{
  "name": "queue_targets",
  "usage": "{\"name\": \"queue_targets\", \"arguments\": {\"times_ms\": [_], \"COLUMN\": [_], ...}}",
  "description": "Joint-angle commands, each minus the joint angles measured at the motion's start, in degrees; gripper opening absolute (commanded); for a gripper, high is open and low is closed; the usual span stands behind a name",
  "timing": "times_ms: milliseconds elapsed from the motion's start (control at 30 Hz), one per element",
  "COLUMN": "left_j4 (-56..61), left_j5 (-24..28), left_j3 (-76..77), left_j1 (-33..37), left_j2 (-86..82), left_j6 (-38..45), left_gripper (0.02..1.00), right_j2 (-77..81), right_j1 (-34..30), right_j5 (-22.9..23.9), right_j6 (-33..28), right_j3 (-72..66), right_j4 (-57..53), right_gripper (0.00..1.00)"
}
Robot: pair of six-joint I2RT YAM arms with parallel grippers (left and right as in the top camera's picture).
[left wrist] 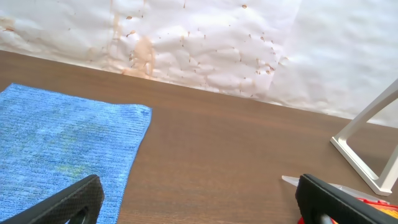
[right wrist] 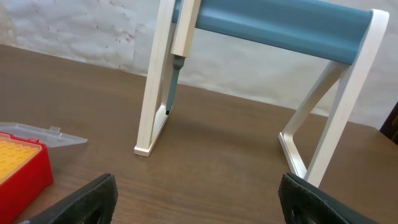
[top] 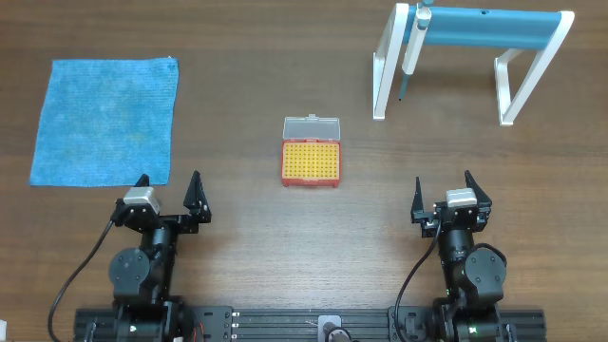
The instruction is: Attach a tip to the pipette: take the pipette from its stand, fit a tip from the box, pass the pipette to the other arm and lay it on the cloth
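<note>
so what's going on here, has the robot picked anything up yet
Nothing is being handled yet. Both arms sit back near their bases, with the left gripper and the right gripper open and empty. The pipette hangs on its stand at the far right of the table. The tip box stands open in the middle, and the blue cloth lies flat at the far left.
</note>
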Motion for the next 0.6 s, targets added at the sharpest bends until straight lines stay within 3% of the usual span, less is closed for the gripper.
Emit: {"name": "queue_targets", "arguments": {"times_ms": [33,500,600], "left_j4": [-0.33,-0.33,-0.33], "left_j5": [-0.59,-0.59,-0.59], "left_j3": [-0.15,-0.15,-0.15], "left_j1": [0.24,0.24,0.24], "left_j2": [-0.42,-0.42,-0.42], "left_j6": [-0.07,-0.07,-0.07], "left_gripper": [0.996,0.996,0.996], "right_j2": [-0.68,0.15,10.64], "right_j1": [-0.24,-0.24,-0.26], "right_j5": [0.96,0.96,0.94], "right_j6": [0.85,0.94,1.09], "right_j3": [-0.13,0.81,9.22], "right_j4": [-0.37,-0.11,-0.11], "right_gripper": [0.840,0.840,0.840]}}
